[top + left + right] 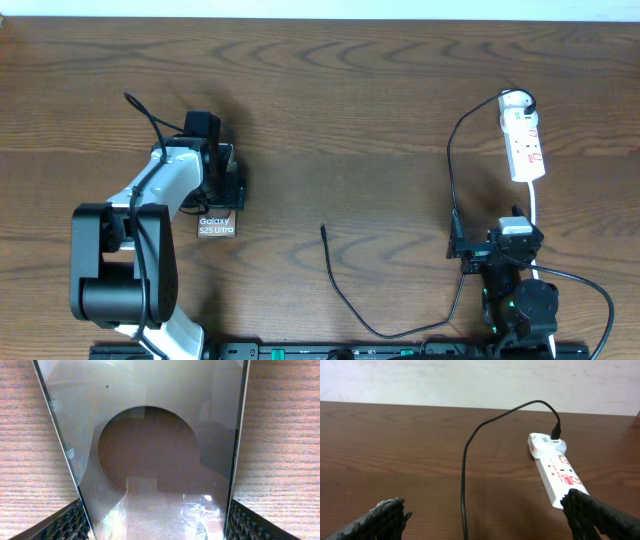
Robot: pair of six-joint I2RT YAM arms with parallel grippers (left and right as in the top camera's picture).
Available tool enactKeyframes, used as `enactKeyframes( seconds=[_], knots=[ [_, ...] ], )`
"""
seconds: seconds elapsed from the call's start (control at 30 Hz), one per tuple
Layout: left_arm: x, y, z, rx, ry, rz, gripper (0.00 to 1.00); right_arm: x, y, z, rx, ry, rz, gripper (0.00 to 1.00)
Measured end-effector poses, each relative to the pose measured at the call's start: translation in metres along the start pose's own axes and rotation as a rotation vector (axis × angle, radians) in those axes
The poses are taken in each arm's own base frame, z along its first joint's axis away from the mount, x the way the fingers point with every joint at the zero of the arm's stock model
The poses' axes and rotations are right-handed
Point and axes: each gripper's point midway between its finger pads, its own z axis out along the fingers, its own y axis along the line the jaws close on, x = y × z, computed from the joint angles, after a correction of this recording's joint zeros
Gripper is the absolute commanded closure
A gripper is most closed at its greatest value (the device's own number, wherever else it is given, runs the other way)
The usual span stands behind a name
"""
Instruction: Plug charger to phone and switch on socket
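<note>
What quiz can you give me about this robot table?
1. True or false: the charger is plugged into the phone.
2. What sits inside the left claw? A) phone B) charger C) nothing
3. Fill in: the charger's far end goes into the ____.

Key:
1. False. Its tip lies on the table, apart from the phone.
2. A
3. socket
</note>
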Motion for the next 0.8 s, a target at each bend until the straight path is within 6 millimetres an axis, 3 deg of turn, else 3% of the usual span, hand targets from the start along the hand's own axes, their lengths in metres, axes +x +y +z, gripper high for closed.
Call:
enactKeyframes(
  seconds=[0.8],
  knots=[
    [0.0001,-0.0002,-0.0003,0.001,0.000,0.000,0.28,0.0000,0.0000,0.0000,0.000,0.000,0.000,0.01]
  ],
)
